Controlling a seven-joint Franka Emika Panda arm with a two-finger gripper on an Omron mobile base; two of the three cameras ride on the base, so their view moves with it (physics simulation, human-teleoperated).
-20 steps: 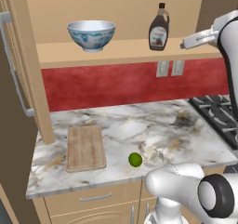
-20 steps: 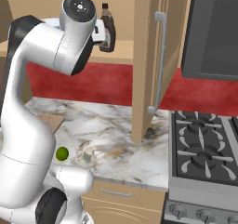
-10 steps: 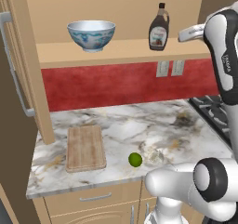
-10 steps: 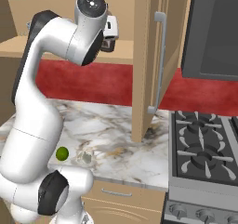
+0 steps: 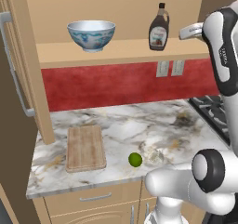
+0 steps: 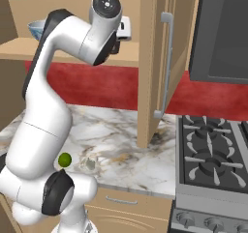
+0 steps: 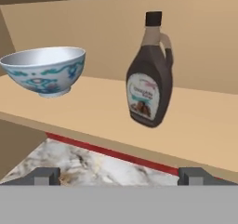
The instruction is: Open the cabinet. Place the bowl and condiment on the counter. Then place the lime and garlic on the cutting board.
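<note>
Cabinet (image 5: 28,79) open, both doors swung out. Bowl (image 5: 91,35) and condiment (image 5: 159,28) stand well apart on the shelf, bare shelf between them and in front, up to its front edge. Cutting board (image 5: 85,147) lies bare at the surface's (image 5: 116,125) left. Lime (image 5: 135,160) near the front edge, garlic (image 5: 155,155) just beside it. Arm raised to shelf height, hand level, claw (image 7: 119,174) spread wide, holding nothing, short of the condiment, pointing at it.
</note>
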